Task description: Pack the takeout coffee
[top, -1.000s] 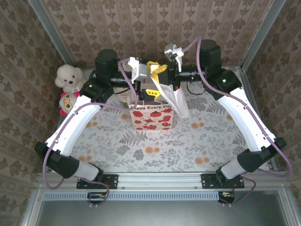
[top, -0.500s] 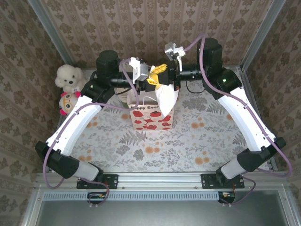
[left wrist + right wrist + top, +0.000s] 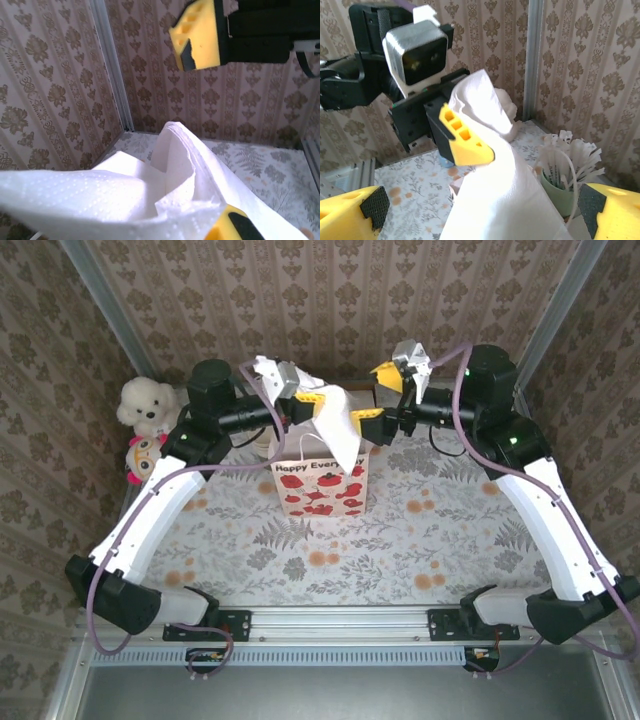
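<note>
Left gripper (image 3: pixel 320 405): is clamping shut on napkin (image 3: pixel 342 432), above bag (image 3: pixel 322 487).
Right gripper (image 3: pixel 374 396): is standing wide open, holding nothing, beside napkin.
Bag: is standing mid-table (image 3: pixel 450 540), toward far edge.
Coffee: position cannot be told.

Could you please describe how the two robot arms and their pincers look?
The left arm and right arm have white shells on the long links and black joints. A purple cable runs along each. The left pincer and right pincer have yellow fingers with black pads. A small green light glows on the right arm.
</note>
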### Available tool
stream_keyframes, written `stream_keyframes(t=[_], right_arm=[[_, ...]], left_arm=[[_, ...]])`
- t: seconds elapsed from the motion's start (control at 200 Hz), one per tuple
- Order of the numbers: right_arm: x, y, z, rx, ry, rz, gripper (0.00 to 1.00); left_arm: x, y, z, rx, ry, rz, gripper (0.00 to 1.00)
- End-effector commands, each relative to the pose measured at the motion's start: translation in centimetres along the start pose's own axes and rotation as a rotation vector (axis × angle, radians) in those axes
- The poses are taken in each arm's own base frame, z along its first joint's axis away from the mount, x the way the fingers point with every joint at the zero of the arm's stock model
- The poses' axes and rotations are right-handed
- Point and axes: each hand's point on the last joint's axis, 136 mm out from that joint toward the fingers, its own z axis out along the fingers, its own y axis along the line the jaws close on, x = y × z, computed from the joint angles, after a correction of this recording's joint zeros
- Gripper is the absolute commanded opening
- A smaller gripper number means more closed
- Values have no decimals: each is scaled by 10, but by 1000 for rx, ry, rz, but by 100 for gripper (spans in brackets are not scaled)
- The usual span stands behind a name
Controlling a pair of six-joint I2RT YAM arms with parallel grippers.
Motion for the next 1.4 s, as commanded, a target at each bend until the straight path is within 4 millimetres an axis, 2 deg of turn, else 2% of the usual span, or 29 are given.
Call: stream_keyframes(t=[0.0, 0.05, 0.1, 0.13, 0.235, 0.34, 0.425, 0.51, 0.55, 0.625, 0.705, 0.755, 0.795, 0.85, 0.885, 0.935, 0.98, 1.085, 1.23, 1.28, 1.395], right_arm=[[21, -12, 13, 14, 68, -37, 100], [18, -14, 18, 0, 63, -28, 100], [11, -7, 20, -50, 53, -28, 100], [17, -8, 30, -84, 70, -14, 100], [20, -4, 47, -130, 87, -20, 99], [24, -3, 61, -183, 103, 11, 93], [26, 5, 69, -253, 103, 21, 77], [27, 12, 75, -293, 98, 15, 44], [29, 11, 78, -289, 100, 7, 32], [37, 6, 83, -266, 120, -15, 17], [52, 1, 87, -238, 176, -44, 10], [60, -4, 89, -213, 208, -61, 7], [68, -10, 91, -186, 245, -73, 6], [82, -17, 93, -156, 308, -80, 5], [90, -18, 95, -156, 341, -84, 5], [101, -18, 96, -170, 381, -78, 5], [110, -16, 97, -188, 413, -69, 6], [129, -14, 98, -209, 492, -74, 6], [153, -7, 101, -256, 618, -124, 6], [159, -6, 105, -268, 657, -137, 5], [178, -2, 116, -281, 741, -182, 6]], left_arm=[[-31, -7, -8, 5, -75, -68, 0], [-35, -6, -9, -3, -82, -89, 0], [-38, 2, -9, -46, -88, -121, 0], [-40, 5, -10, -63, -92, -143, 0], [-49, -4, -10, -9, -123, -167, 0], [-52, -7, -11, 21, -145, -181, 0], [-50, -9, -10, 41, -144, -183, 0], [-41, -9, -11, 47, -121, -178, 0], [-36, -6, -13, 39, -114, -181, 0], [-27, -2, -17, 34, -104, -211, 0], [-16, 12, -31, -10, -94, -253, 2], [-9, 16, -37, -37, -85, -277, 10], [-2, 18, -44, -66, -71, -295, 23], [8, 20, -53, -125, -49, -307, 52], [14, 22, -61, -181, -36, -314, 67], [23, 25, -72, -262, -17, -327, 81], [33, 31, -83, -356, 10, -351, 90], [58, 44, -110, -570, 82, -439, 100], [106, 60, -152, -888, 180, -668, 100], [122, 57, -157, -928, 214, -742, 100], [148, 51, -155, -962, 232, -865, 100]])
